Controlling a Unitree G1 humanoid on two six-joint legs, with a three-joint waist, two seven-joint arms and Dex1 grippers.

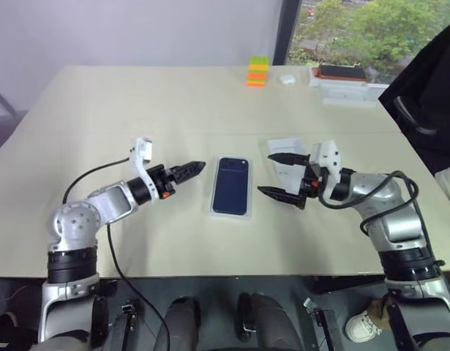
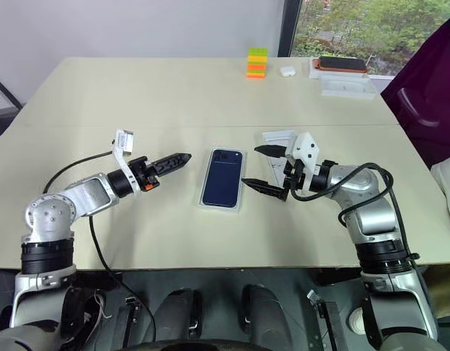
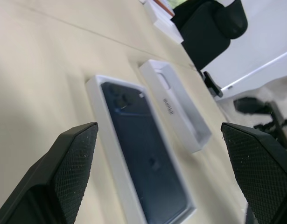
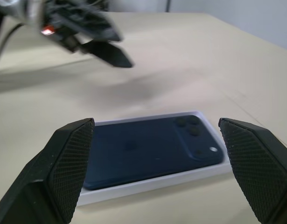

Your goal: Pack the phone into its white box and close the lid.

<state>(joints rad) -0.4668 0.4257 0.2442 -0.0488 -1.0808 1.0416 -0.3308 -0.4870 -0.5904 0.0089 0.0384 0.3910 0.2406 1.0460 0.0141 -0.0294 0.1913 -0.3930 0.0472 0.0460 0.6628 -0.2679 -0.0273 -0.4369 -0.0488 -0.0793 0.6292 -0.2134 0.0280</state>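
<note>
One phone (image 1: 231, 184) lies flat inside the white box (image 1: 213, 210) in the middle of the table (image 1: 137, 95). The lid (image 3: 178, 105) sits just beside it. The left gripper (image 1: 189, 170) and right gripper (image 1: 282, 175) hang on either side, both wide apart, holding nothing.

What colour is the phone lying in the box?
Dark navy blue phone, glossy; the right wrist view shows it best.

**Far edge of the bench**

On the beige bench (image 1: 137, 110), a stack of green, yellow and orange blocks (image 1: 257, 71) stands beside a small white case (image 1: 287, 78), possibly earbuds. Nearby, an orange-edged dark slab (image 1: 342, 72) rests on white boxes (image 1: 347, 91).
</note>
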